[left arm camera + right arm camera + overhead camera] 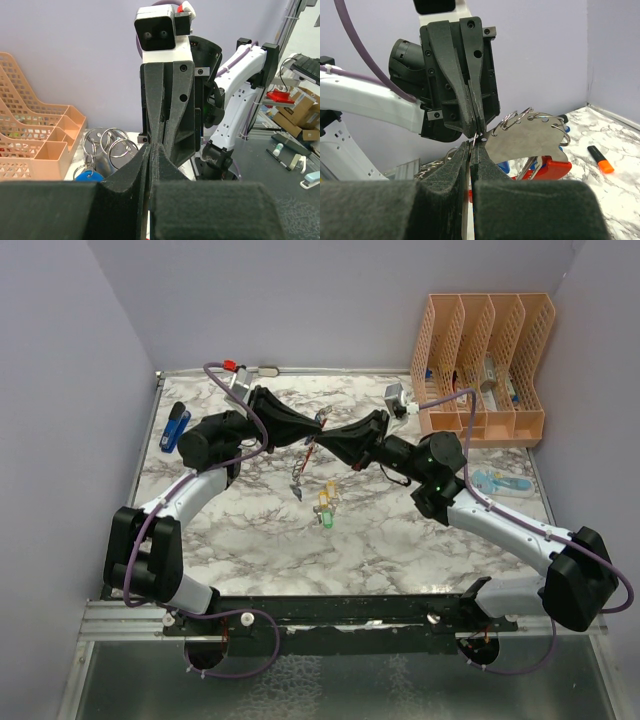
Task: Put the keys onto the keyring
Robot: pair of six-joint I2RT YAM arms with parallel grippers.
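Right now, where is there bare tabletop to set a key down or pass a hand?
Bare marble lies between the loose keys and the table's near edge, and right of them. Crowded: centre, where left gripper and right gripper meet, and beside the organizer.

Middle of the table [250, 540] is pretty jammed: the left gripper [316, 430] and right gripper [326, 441] meet tip to tip, both pinched onto the keyring [299, 480], which dangles under them. The keys [324, 504] lie just in front. The orange file rack [480, 370] walls off the back right, and the blue stapler [176, 427] sits at the left edge. The near-centre marble between the two forearms looks open for a pass.
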